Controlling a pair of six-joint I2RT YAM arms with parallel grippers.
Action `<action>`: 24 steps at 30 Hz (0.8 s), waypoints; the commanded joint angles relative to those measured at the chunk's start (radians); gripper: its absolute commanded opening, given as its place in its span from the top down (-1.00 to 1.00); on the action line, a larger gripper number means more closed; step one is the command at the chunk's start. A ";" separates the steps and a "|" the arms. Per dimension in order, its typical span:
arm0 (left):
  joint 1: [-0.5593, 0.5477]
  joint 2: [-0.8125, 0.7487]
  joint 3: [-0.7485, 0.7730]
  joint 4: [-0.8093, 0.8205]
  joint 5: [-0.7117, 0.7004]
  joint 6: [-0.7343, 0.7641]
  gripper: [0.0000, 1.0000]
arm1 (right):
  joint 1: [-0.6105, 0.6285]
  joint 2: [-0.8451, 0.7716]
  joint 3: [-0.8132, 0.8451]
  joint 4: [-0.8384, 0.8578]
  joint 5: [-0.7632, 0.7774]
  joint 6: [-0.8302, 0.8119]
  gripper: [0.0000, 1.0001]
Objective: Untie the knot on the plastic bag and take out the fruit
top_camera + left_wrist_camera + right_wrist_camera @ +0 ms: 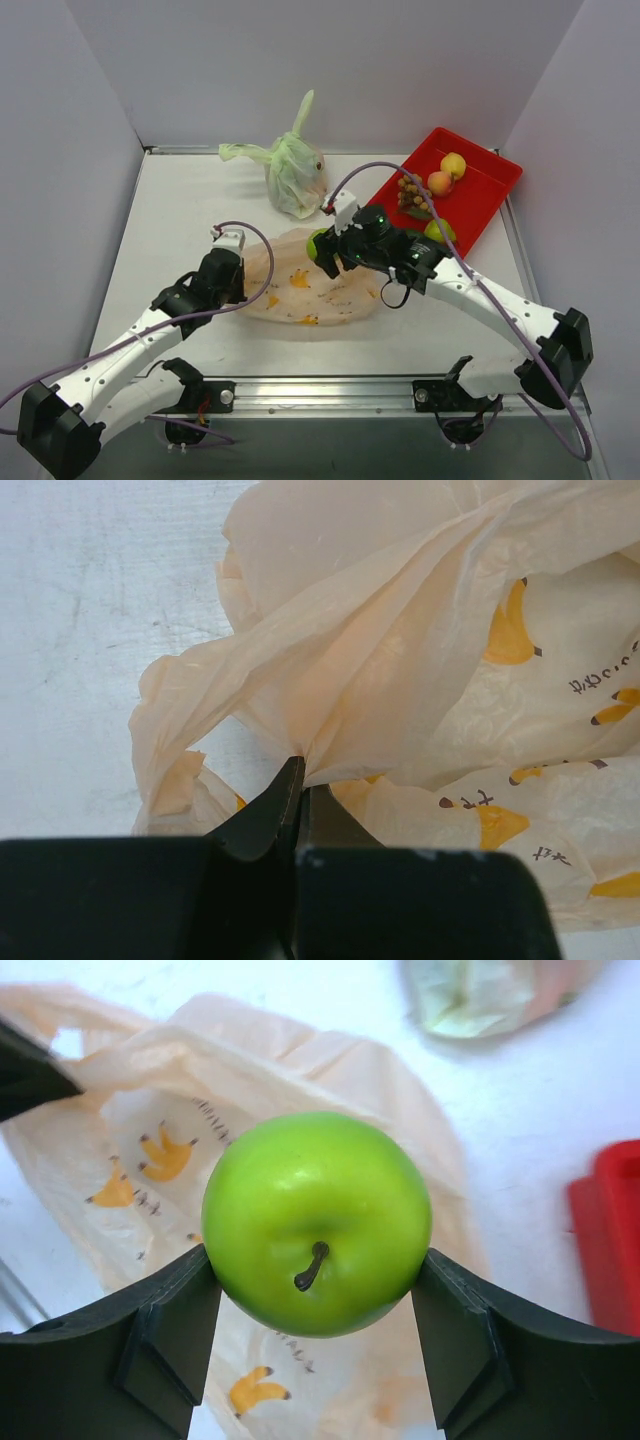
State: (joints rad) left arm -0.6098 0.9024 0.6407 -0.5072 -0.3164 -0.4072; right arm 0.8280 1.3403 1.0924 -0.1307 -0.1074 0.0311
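Hazard 1: the round glossy green apple (316,1200) may slip from my right hand (312,1270). Cause: smooth skin, held only by two pads at its widest girth. If it slips, I judge it would drop onto the thin translucent pale orange plastic bag (400,680) directly below that hand and could roll across the white worktop (180,220).

Hazard 2: the bag film may tear or drag. Cause: my left hand (303,780) pinches a gathered fold at its fingertips.

Hazard 3: the red plastic tray (480,195), off to the right of my right hand, already carries fruit. Careless placement could knock them.

Hand state: right hand partly open, clamped on the apple, both pads touching. Left hand fully closed on bag film. I see a tied knot in the pale green bag at the back.
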 commanded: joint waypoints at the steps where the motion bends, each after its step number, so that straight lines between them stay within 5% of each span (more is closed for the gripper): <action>1: 0.022 -0.020 0.013 0.050 -0.032 0.013 1.00 | -0.085 -0.072 0.029 0.000 0.086 -0.016 0.60; 7: 0.073 -0.026 0.011 0.052 0.019 0.013 1.00 | -0.378 -0.044 0.069 -0.049 0.351 0.067 0.53; 13: 0.105 -0.033 0.005 0.067 0.076 0.013 1.00 | -0.712 0.080 0.110 -0.005 0.331 0.193 0.31; 19: 0.124 -0.028 -0.001 0.076 0.106 0.013 1.00 | -0.819 0.328 0.237 0.019 0.387 0.201 0.19; 24: 0.131 -0.017 0.001 0.079 0.117 0.013 1.00 | -0.868 0.418 0.326 0.011 0.425 0.211 -0.59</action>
State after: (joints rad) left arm -0.4873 0.8848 0.6384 -0.4805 -0.2230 -0.4049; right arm -0.0162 1.7546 1.3487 -0.1307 0.2554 0.2176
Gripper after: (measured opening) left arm 0.033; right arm 0.758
